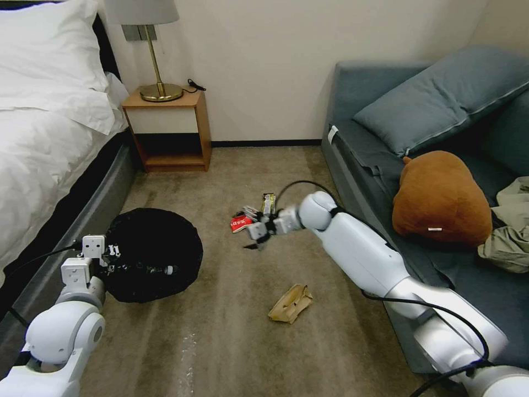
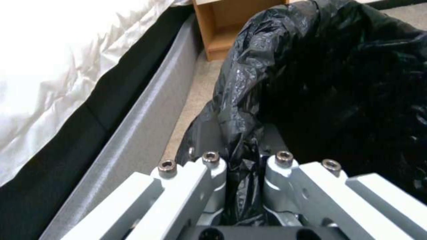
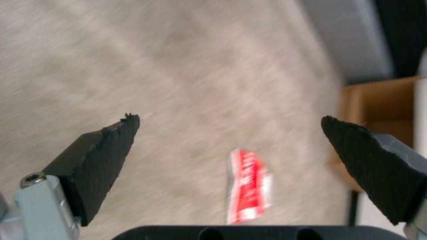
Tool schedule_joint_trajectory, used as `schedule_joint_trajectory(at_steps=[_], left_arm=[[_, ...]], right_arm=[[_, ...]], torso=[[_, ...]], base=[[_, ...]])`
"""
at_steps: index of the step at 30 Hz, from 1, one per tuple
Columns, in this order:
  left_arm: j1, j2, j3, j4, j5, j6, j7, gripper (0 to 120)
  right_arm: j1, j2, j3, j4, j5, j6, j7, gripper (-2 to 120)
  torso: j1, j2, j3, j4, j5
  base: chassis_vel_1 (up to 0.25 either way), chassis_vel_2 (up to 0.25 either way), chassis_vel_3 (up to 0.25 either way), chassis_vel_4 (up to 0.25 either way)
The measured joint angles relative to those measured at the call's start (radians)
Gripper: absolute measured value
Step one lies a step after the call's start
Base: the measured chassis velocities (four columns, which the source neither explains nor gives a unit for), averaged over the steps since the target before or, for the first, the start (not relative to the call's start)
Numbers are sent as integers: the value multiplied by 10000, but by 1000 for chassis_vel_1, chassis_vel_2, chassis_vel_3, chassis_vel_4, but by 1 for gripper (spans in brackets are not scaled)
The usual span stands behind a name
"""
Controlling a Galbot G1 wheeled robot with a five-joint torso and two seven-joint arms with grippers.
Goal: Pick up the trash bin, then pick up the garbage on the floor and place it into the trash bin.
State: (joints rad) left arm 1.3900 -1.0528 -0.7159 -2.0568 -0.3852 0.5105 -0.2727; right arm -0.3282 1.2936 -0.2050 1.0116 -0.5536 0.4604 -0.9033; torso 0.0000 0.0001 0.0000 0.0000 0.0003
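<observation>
The trash bin, lined with a crinkled black bag, is at the left beside the bed. My left gripper is shut on its near rim, with the bag pinched between the fingers. My right gripper is open, well above the carpet, with the red-and-white snack packet on the floor below it. In the right wrist view the packet lies between the spread fingertips. The dark-and-yellow bar wrapper lies just beyond. The crumpled brown paper lies nearer me on the carpet.
The white bed and its grey frame line the left. A wooden nightstand with a brass lamp stands at the back wall. The blue sofa on the right holds a brown plush cushion and an olive cloth.
</observation>
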Motion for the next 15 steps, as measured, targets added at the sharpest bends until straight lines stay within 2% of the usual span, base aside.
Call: schedule_joint_trajectory(at_steps=[6, 15], left_arm=[[-6, 34, 43, 16, 2, 0, 0, 5], [-10, 38, 79, 58, 23, -13, 15, 5]], right_arm=[[-885, 116, 865, -607, -1397, 421, -586, 100], [-1385, 208, 1313, -856, -2365, 640, -788, 100]], torso=[[0, 0, 0, 0, -2], [0, -1, -1, 0, -2]], base=[[0, 0, 0, 0], [0, 0, 0, 0]])
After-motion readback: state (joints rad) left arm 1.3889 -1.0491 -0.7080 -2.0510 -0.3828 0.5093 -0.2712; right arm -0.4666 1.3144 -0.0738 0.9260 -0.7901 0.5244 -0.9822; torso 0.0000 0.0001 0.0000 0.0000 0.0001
